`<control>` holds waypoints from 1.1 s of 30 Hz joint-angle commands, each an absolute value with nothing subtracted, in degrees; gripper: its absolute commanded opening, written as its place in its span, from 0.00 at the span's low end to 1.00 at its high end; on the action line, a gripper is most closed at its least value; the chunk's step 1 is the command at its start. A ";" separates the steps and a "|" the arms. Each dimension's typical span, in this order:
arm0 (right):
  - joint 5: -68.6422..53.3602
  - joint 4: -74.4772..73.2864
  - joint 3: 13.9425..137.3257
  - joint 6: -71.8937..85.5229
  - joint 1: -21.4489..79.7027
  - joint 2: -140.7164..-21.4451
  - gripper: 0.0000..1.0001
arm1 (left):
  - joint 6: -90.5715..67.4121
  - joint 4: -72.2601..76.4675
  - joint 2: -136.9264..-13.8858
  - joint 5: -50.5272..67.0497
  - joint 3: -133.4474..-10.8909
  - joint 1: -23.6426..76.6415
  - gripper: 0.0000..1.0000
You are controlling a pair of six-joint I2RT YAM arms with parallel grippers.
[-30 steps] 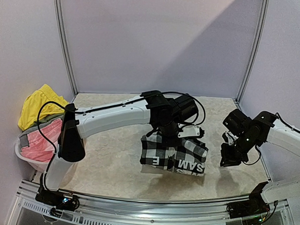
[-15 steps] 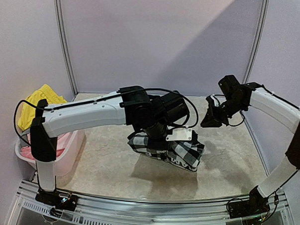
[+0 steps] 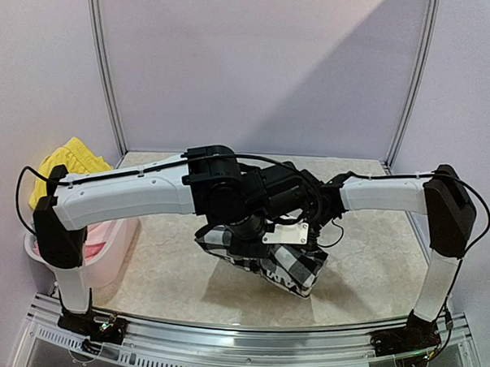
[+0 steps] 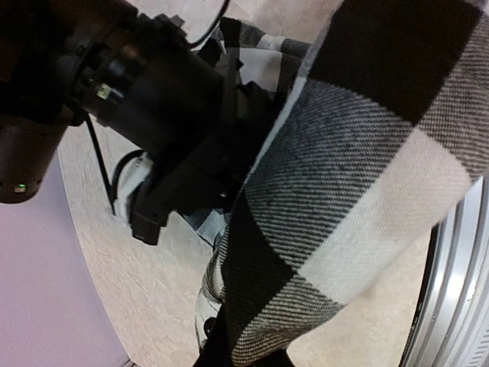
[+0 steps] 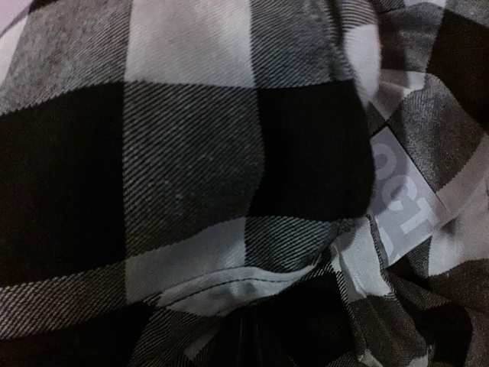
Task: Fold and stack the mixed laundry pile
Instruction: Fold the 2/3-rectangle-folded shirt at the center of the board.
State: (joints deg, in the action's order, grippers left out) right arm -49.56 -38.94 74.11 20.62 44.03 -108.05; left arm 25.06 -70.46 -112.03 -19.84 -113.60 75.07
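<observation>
The black-and-white checked shirt (image 3: 292, 267) hangs bunched over the middle of the table. My left gripper (image 3: 260, 236) is shut on its upper edge. In the left wrist view the checked shirt (image 4: 359, 153) runs down into the left gripper (image 4: 237, 348). My right gripper (image 3: 314, 209) reaches in from the right and is shut on the shirt's far edge. Checked cloth (image 5: 191, 153) fills the right wrist view, hiding the fingers, and a hem puckers at the bottom. A yellow garment (image 3: 67, 163) and a pink one (image 3: 92, 243) lie in the basket.
A white plastic basket (image 3: 116, 241) stands at the table's left edge beside the left arm's base. Metal posts (image 3: 103, 72) and purple walls close the back and sides. A metal rail (image 3: 245, 358) runs along the front edge.
The right arm swung from the table's right side up and over to the shirt, and its jaws closed there. The left arm carried the shirt a little left and forward; it now hangs more bunched.
</observation>
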 commanded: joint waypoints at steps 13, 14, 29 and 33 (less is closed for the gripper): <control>-54.85 -33.12 70.03 20.54 46.85 -110.03 0.05 | 31.63 -67.23 -116.49 -19.55 -118.70 74.09 0.00; -51.92 -34.82 70.31 20.23 46.02 -109.52 0.05 | 32.19 -66.77 -116.81 -19.44 -118.66 73.78 0.00; -32.05 -49.70 71.63 21.85 29.29 -95.95 0.08 | 35.78 -61.07 -119.72 -16.54 -117.86 69.97 0.00; -22.94 -50.79 70.15 24.54 27.16 -92.99 0.10 | 36.86 -58.94 -120.95 -15.80 -118.15 68.69 0.00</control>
